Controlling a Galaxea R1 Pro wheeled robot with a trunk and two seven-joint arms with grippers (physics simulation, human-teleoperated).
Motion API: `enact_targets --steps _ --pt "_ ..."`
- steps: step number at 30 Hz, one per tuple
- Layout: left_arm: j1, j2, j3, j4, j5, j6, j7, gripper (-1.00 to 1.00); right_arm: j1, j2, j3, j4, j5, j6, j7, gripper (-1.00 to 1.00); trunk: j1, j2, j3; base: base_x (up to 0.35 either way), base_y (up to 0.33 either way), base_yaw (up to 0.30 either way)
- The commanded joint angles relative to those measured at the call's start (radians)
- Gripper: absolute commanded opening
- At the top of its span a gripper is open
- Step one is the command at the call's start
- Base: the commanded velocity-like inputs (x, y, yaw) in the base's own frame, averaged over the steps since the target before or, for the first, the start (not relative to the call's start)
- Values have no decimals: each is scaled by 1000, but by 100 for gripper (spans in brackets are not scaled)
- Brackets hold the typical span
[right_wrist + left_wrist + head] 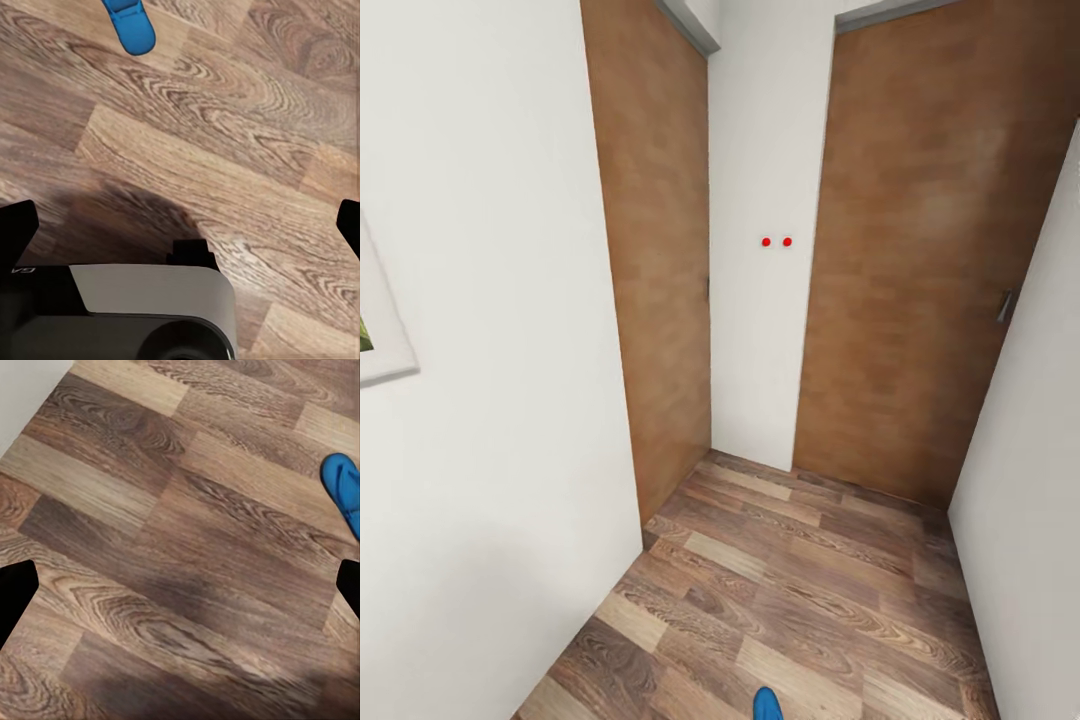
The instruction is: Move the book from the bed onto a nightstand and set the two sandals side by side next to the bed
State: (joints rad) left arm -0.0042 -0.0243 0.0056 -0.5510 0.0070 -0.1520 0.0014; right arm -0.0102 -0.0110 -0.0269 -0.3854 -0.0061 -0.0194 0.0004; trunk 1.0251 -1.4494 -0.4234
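Observation:
A bright blue sandal (766, 704) lies flat on the wood plank floor at the near edge of the head view. The same kind of sandal (344, 492) shows in the left wrist view, off to one side of my left gripper (182, 592), which hangs open over bare floor. My right gripper (182, 225) is open too, well above the planks, with a blue sandal (130, 26) lying beyond it. Nothing sits between either pair of fingers. The book, the bed and the nightstand are out of view.
I face a narrow corner with white walls (490, 400). Two tan wooden doors stand ahead, one (660, 260) on the left and one (920, 250) with a handle on the right. A framed picture (375, 320) hangs at the left. My grey base (112, 315) is below the right gripper.

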Motion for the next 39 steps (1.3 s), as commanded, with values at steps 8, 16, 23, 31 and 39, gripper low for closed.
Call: enact_targets --steps 8,16,23,31,39 --pt "0 0 2 0 1 -3 0 100 -1 0 -2 0 0 -2 -2 100 0 -1 -1 128 70 -19" --pt "0 0 2 0 1 -3 0 100 -1 0 -2 0 -1 -2 -2 100 0 -1 -1 235 133 -2" --pt "0 0 2 0 1 -3 0 100 -1 0 -2 0 -2 -2 -2 100 0 -1 -1 65 41 -4" --pt "0 0 2 0 1 -3 0 100 -1 0 -2 0 -2 -2 1 100 0 -1 -1 4 3 -205" --pt "0 0 2 0 1 -3 0 100 -1 0 -2 0 -2 -2 1 100 0 -1 -1 0 0 -277"
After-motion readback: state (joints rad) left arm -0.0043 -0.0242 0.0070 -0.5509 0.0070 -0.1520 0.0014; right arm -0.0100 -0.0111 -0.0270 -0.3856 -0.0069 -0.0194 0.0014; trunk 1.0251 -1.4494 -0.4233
